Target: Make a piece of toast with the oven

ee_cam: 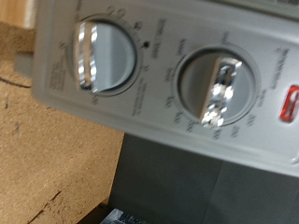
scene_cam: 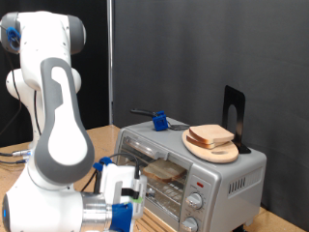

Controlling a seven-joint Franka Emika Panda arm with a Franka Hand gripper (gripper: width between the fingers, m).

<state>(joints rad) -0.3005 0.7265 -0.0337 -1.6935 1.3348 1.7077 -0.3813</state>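
The silver toaster oven (scene_cam: 227, 179) stands at the exterior view's lower right. One slice of toast (scene_cam: 164, 171) lies inside on the wire rack behind the glass. Two more alike slices lie stacked on a round wooden plate (scene_cam: 224, 154) on top of the oven. My gripper (scene_cam: 133, 196) is low in front of the oven's door, at its left end. Nothing shows between its fingers. The wrist view is filled by the oven's control panel with two round knobs (ee_cam: 105, 56) (ee_cam: 217, 84) and the red mark (ee_cam: 292, 98). My fingers do not show clearly there.
A black stand (scene_cam: 235, 116) rises at the back of the oven's top. A blue-and-black utensil (scene_cam: 157, 121) lies on the top's far left. A wooden table surface (ee_cam: 47, 140) lies beside the oven. Dark curtains hang behind.
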